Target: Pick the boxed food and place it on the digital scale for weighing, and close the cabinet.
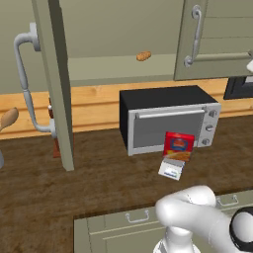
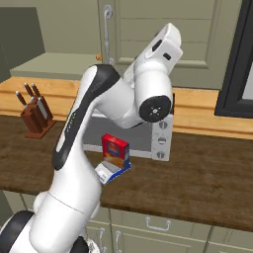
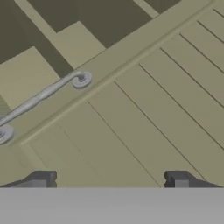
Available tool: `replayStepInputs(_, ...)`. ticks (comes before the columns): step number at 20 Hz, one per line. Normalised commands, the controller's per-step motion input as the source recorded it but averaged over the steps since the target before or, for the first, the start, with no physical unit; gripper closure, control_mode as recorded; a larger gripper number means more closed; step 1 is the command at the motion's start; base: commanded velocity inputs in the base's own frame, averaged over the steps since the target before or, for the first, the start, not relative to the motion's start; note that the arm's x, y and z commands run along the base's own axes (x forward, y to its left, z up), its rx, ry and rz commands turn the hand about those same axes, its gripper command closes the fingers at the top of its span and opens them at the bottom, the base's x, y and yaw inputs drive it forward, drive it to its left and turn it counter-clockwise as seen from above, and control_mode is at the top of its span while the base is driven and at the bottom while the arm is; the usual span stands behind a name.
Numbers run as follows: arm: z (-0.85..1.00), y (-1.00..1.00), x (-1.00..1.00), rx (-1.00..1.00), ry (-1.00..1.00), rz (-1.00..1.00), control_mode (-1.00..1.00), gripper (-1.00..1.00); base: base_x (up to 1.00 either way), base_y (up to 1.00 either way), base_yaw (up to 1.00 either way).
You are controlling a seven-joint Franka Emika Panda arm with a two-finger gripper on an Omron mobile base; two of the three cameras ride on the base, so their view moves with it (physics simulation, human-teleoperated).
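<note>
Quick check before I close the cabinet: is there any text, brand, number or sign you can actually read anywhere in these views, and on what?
None can be read.
Boxed food: blue patch and a food picture on its red front; any lettering is too blurred.
Digital scale: bluish display strip, no digits legible.
Toaster oven: knobs carry no readable marks.
Cabinet: plain panelled door, no label.

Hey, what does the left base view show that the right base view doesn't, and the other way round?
Left base view alone: an open cabinet door seen edge-on. Right base view alone: a clear view of the knife block on the counter. Both: the boxed food standing on the digital scale before the toaster oven.
</note>
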Motion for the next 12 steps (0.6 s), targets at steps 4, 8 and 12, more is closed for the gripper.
replayStepInputs(4,0.23,0.00,-1.00,0.00,0.09,0.00,-1.00,-1.00,0.00,0.00,0.00)
replayStepInputs(8,-0.15,0.02,-1.00,0.00,0.00,0.04,-1.00,-1.00,0.00,0.00,0.00)
replayStepInputs(12,-0.68,0.28,-1.00,0.02,-0.13,0.04,-1.00,-1.00,0.00,0.00,0.00)
